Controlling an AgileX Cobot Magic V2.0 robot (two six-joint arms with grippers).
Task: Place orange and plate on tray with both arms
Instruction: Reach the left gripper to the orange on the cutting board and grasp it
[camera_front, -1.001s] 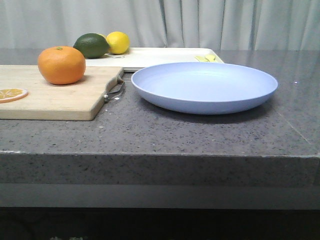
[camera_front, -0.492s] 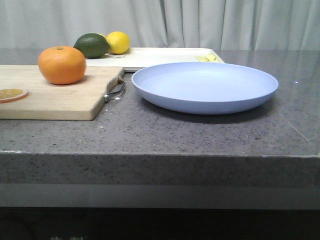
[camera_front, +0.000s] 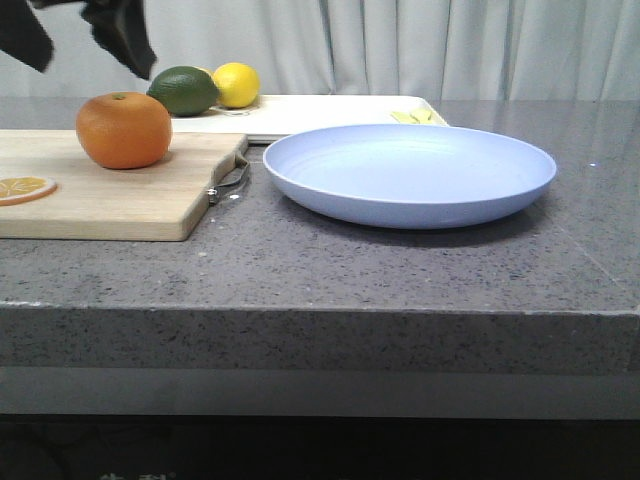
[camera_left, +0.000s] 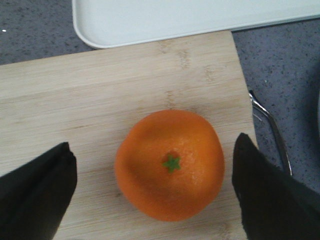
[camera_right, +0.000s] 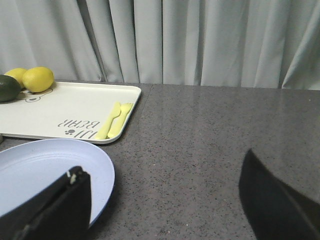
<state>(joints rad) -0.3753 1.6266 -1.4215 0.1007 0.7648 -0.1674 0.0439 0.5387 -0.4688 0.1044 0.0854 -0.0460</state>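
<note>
The orange (camera_front: 124, 129) sits on the wooden cutting board (camera_front: 100, 195) at the left. My left gripper (camera_front: 85, 38) hangs open above it; in the left wrist view the orange (camera_left: 170, 164) lies between the two spread black fingers (camera_left: 35, 195), touching neither. The lavender-blue plate (camera_front: 408, 172) rests on the grey counter in the middle. In the right wrist view my right gripper (camera_right: 165, 197) is open beside the plate's rim (camera_right: 102, 170), one finger over the plate. The cream-white tray (camera_front: 320, 112) lies behind the plate; it also shows in the right wrist view (camera_right: 70, 112).
A dark green fruit (camera_front: 183, 90) and a yellow lemon (camera_front: 236, 84) sit at the tray's left end. Yellow cutlery (camera_right: 114, 120) lies on the tray. A dried orange slice (camera_front: 22, 187) lies on the board. A metal handle (camera_front: 231, 181) sticks out from the board toward the plate.
My left gripper has come into the front view at the top left, above the orange. The orange, plate and tray have not moved.
</note>
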